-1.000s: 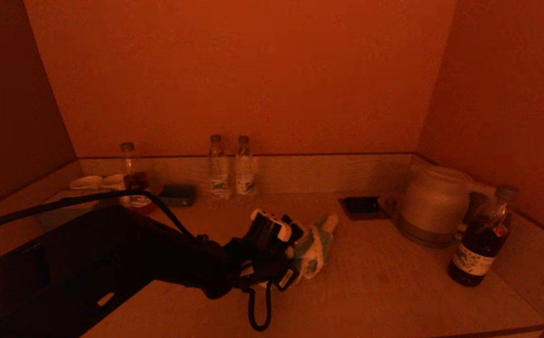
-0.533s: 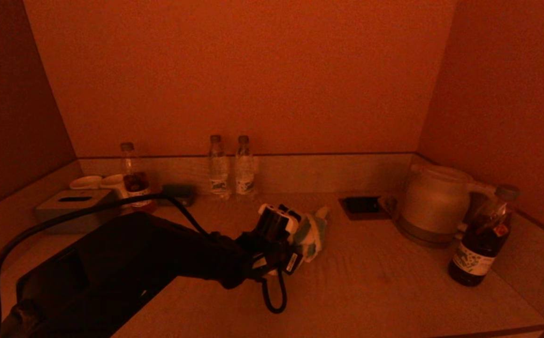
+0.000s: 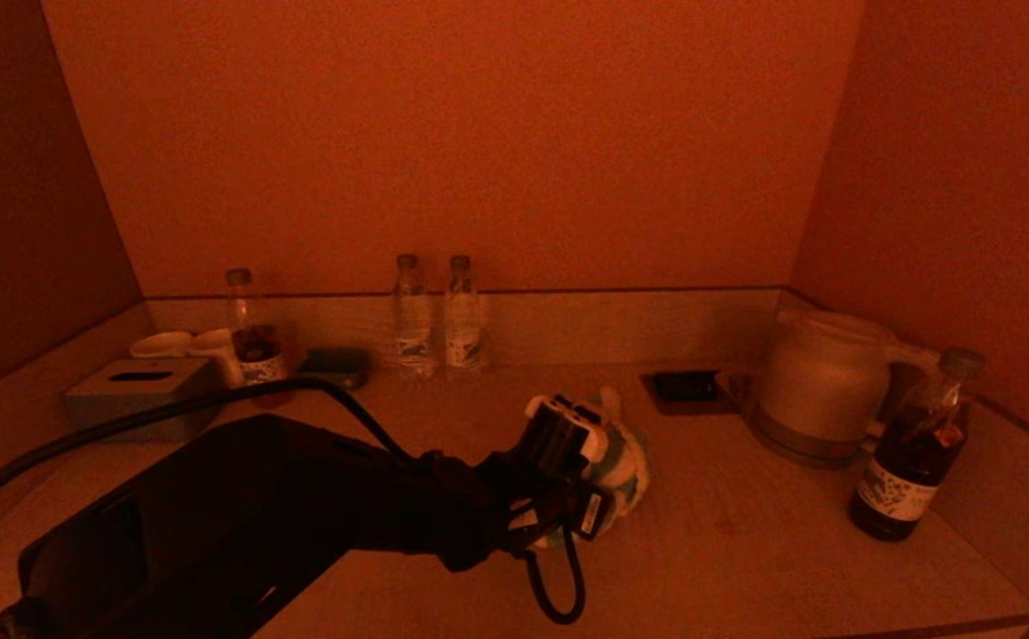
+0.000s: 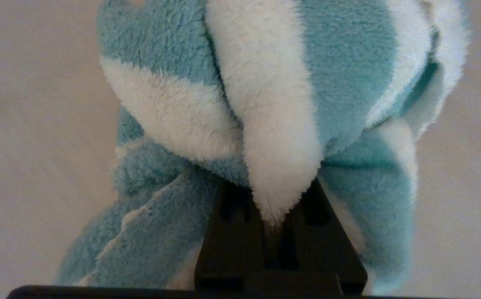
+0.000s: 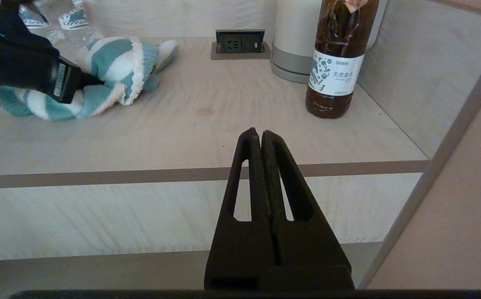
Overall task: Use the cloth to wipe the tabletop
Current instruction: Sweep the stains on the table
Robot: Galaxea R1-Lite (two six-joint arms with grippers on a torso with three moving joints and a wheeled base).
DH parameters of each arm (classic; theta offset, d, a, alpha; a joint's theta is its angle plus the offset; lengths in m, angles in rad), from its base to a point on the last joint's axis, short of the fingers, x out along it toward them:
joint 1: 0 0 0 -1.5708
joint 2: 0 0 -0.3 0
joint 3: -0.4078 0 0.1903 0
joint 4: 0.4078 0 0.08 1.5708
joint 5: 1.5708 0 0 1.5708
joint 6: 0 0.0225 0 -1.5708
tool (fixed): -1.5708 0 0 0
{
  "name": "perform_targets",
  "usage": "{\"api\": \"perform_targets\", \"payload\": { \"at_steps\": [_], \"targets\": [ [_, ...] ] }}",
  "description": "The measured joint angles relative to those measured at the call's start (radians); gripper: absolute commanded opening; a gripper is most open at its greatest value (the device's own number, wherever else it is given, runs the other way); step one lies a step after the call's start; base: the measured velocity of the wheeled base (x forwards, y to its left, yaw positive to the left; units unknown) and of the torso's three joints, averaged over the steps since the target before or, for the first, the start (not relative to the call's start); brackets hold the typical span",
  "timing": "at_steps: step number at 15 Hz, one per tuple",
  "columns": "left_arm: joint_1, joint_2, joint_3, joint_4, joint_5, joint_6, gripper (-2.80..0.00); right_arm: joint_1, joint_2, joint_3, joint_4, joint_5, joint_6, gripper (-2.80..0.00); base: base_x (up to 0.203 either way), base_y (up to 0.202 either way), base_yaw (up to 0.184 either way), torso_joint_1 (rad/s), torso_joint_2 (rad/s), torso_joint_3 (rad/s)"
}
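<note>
One arm is doing your wiping: the left gripper is clamping the cloth mid-tabletop, bunched ahead of its fingers toward the kettle. Your right gripper is waiting pinched together, off the front edge.

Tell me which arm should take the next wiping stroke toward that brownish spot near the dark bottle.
Left. The left gripper is shut on the cloth, which lies on the tabletop near the spot. The right gripper is shut, empty, off the front edge.
</note>
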Motion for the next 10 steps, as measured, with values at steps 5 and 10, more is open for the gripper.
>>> {"api": "perform_targets", "payload": {
  "at_steps": [5,10],
  "targets": [
    [-0.033,-0.07,0.072,0.063,0.007,-0.059,-2.8,0.0,0.0,0.0,0.0,0.0,0.0,-2.8,0.0,0.0,0.0,0.0,0.0,0.0],
    [-0.029,-0.136,0.199,0.053,0.046,-0.092,-2.8,0.0,0.0,0.0,0.0,0.0,0.0,-2.8,0.0,0.0,0.0,0.0,0.0,0.0]
  ]
}}
